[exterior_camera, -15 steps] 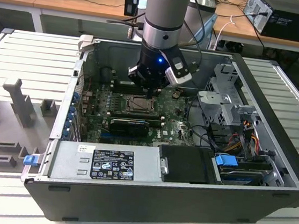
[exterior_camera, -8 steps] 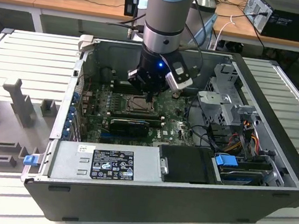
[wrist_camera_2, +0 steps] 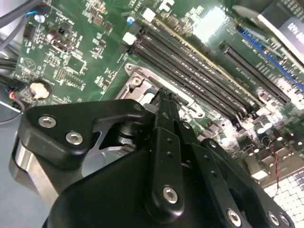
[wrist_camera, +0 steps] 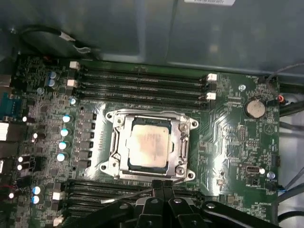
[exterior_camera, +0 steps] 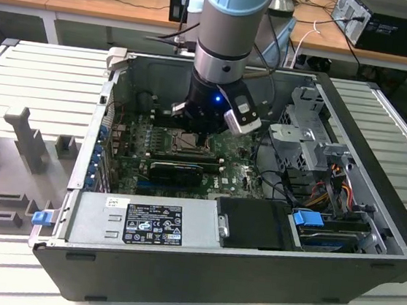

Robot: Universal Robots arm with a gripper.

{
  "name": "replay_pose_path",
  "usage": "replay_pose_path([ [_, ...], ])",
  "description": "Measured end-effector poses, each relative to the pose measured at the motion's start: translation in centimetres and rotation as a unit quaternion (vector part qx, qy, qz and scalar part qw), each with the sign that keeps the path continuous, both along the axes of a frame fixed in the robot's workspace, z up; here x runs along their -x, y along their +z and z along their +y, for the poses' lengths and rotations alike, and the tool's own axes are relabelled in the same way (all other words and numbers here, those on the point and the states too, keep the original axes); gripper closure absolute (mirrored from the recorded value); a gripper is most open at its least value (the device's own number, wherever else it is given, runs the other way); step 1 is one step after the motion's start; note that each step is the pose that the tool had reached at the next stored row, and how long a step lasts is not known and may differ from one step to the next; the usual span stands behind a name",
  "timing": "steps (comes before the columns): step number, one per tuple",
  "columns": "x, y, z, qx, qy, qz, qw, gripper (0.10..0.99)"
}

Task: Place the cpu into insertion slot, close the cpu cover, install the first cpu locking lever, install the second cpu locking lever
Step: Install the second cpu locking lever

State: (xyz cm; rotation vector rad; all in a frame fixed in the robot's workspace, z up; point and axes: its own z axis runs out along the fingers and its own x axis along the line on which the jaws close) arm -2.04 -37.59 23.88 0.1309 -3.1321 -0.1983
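The cpu [wrist_camera: 148,145], a pale metal square, lies flat in the insertion slot [wrist_camera: 115,164] on the green board. The silvery cpu cover [wrist_camera: 178,142] is folded down around it as a frame. My gripper [wrist_camera: 162,184] is shut, its black fingertips pressed together right at one edge of the socket, by a thin metal bar that runs along that edge. Whether they touch the bar I cannot tell. In the second wrist view the shut gripper [wrist_camera_2: 165,97] hides most of the socket's metal rim [wrist_camera_2: 135,78]. In the exterior view the gripper [exterior_camera: 195,131] hangs low inside the open computer case, over the socket.
Long black memory slots [wrist_camera: 142,78] run along two sides of the socket. A coin battery [wrist_camera: 254,108] and a row of capacitors [wrist_camera: 64,133] flank it. A black graphics card [exterior_camera: 176,170], the power supply [exterior_camera: 144,219], a drive cage [exterior_camera: 312,135] and loose cables [exterior_camera: 332,189] crowd the case.
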Motion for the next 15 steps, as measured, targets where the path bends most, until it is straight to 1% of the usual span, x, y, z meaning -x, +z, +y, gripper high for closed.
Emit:
replay_pose_path([
  [2, 0.39, -0.03, -0.24, -0.0017, 0.0, 0.0, 1.0, 0.98],
  [6, 2.16, -0.08, -0.45, -0.0029, 0.0, 0.0, 1.0, 0.98],
  [7, 2.35, -0.25, -0.45, -0.0045, 0.0, -0.0001, 1.0, 0.98],
  [10, 2.35, -0.75, -0.45, -0.005, 0.001, 0.0, 1.0, 0.98],
  [11, 2.36, -1.09, -0.46, -0.0052, 0.001, 0.0, 1.0, 0.98],
  [12, 2.48, -1.2, -0.51, -0.0086, 0.001, 0.0001, 1.0, 0.98],
  [13, 2.67, -1.21, -0.68, -0.0155, 0.001, 0.0, 0.9999, 0.98],
  [15, 2.89, -1.21, -0.84, -0.0197, 0.001, 0.0, 0.9998, 0.98],
])
